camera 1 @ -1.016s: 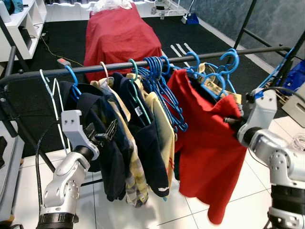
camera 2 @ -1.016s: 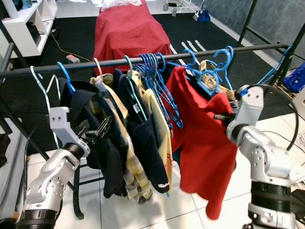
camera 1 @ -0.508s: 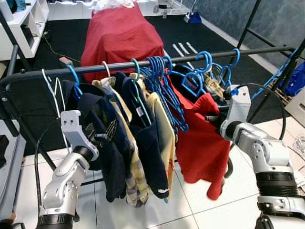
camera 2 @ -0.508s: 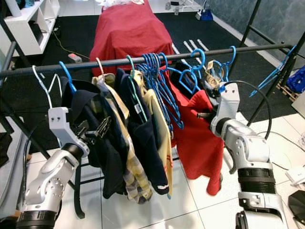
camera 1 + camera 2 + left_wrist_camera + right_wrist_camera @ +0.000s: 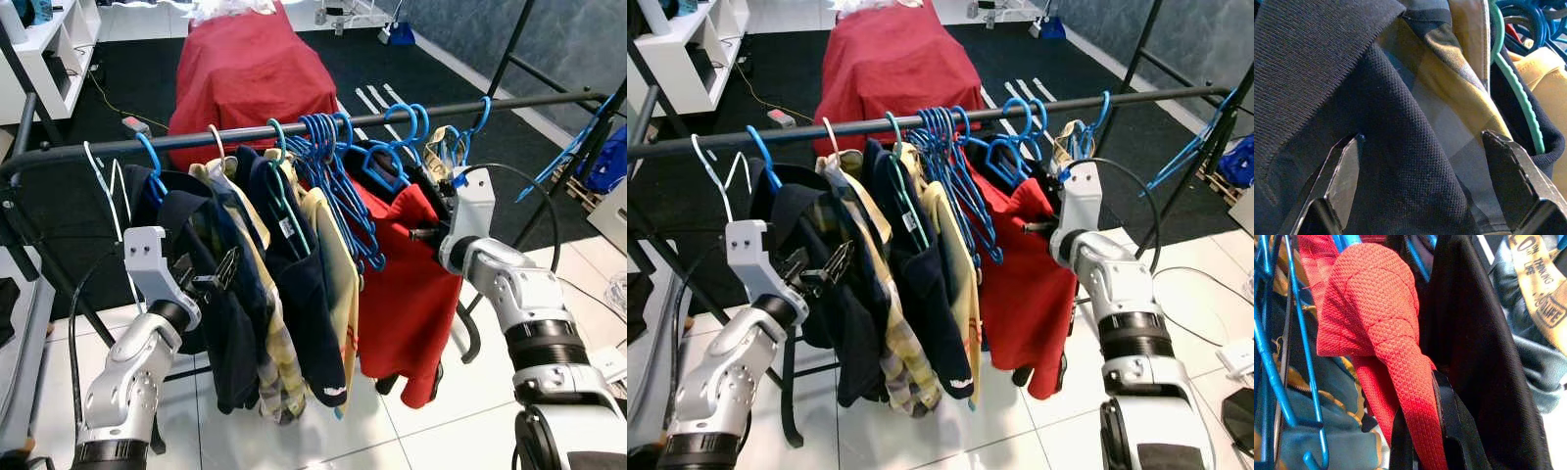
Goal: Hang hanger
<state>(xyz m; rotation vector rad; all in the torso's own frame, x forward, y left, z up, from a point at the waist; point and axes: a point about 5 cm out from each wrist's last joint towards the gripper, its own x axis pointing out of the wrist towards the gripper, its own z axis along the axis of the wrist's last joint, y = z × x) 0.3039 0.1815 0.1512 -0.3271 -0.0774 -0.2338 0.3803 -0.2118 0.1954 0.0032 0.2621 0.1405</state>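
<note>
Red garment (image 5: 407,284) on blue hanger (image 5: 377,162) on dark rail (image 5: 245,132), right claw (image 5: 421,235) against it.

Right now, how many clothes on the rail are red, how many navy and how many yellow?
red shirt: 1
navy shirts: 2
yellow shirts, one of them checked: 2
total: 5

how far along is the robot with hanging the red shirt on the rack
Nearly done. The red shirt hangs from the rail on a blue hanger among the other clothes. In hand: the right gripper is shut on its red fabric. Left: let go and pull back. The left gripper is open against a dark shirt.
</note>
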